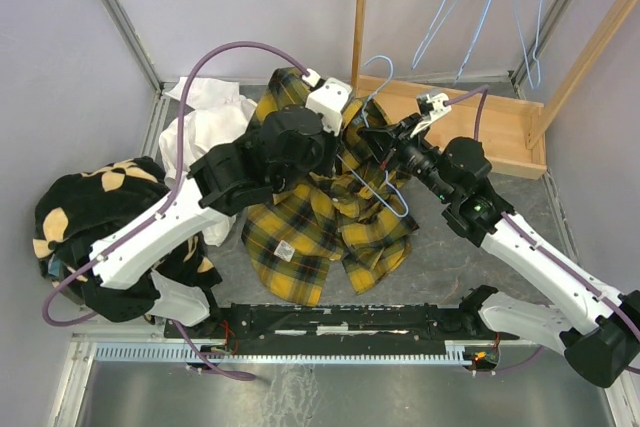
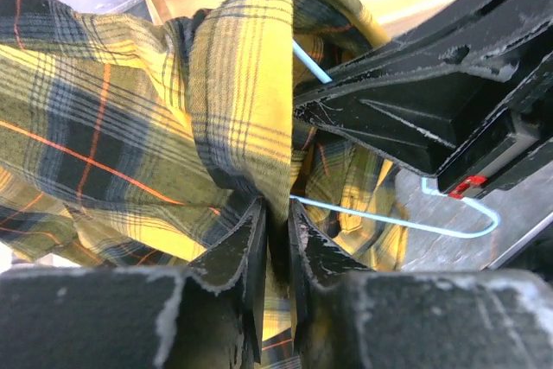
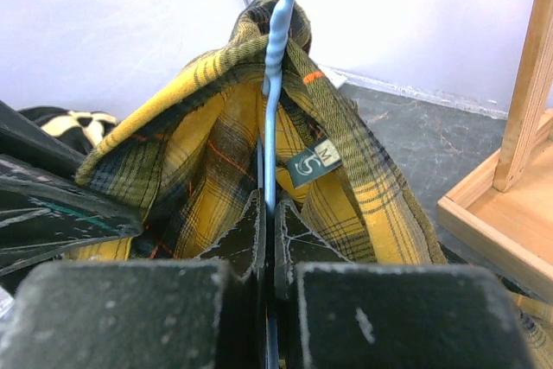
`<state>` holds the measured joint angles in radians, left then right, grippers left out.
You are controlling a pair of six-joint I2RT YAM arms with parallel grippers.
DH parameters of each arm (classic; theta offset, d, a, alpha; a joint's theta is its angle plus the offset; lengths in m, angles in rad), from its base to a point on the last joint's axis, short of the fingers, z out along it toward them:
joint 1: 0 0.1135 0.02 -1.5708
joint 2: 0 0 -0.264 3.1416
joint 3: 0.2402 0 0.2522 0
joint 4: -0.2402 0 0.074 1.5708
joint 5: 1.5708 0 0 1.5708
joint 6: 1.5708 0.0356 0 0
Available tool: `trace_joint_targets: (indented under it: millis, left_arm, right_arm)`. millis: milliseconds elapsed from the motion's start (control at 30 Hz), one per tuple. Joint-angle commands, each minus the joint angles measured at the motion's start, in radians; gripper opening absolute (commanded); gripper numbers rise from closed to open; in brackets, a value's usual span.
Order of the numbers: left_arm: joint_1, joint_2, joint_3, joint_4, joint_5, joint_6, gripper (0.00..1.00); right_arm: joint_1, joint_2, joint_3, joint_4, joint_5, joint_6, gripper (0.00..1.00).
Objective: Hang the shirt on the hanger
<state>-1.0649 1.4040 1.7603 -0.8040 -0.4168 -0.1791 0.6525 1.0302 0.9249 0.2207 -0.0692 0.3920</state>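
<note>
Dark neck label point(image 3: 313, 164) reads M above what looks like a 5, left hand point(image 2: 276, 215) pinches the plaid shirt point(image 2: 130, 127), right hand point(image 3: 269, 206) clamps the blue hanger point(image 3: 278, 41) wire.

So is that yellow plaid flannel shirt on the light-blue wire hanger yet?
Partly: shirt collar surrounds the hanger neck; one corner sticks out.

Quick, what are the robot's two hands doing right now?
Left gripper: closed, pinching a fold of the shirt.
Right gripper: closed on the hanger wire.
</note>
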Motion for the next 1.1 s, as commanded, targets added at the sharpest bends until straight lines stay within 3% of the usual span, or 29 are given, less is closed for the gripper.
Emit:
trace_joint_targets:
  millis: [0, 100, 133, 200, 800, 1067]
  left_arm:
    - [-0.009, -0.1, -0.007, 0.121, -0.044, -0.042, 0.29]
    - [-0.009, -0.155, -0.061, 0.184, -0.064, -0.052, 0.44]
    - [-0.009, -0.172, -0.081, 0.202, -0.074, -0.058, 0.54]
    - [-0.009, -0.197, -0.118, 0.235, -0.095, -0.071, 0.61]
    - [-0.009, -0.297, -0.439, 0.559, -0.099, -0.235, 0.64]
    - [-0.009, -0.303, -0.431, 0.641, -0.054, -0.191, 0.65]
  right_arm:
    - [-0.001, -0.052, 0.018, 0.172, 0.06, 0.038, 0.0]
    - [-0.002, -0.066, 0.024, 0.211, 0.084, 0.051, 0.0]
    - [-0.002, -0.068, 0.029, 0.223, 0.097, 0.057, 0.0]
    - [-0.001, -0.068, 0.043, 0.239, 0.124, 0.071, 0.0]
    - [-0.002, -0.036, 0.193, 0.366, 0.17, 0.05, 0.0]
    - [-0.002, -0.035, 0.278, 0.362, 0.096, 0.001, 0.0]
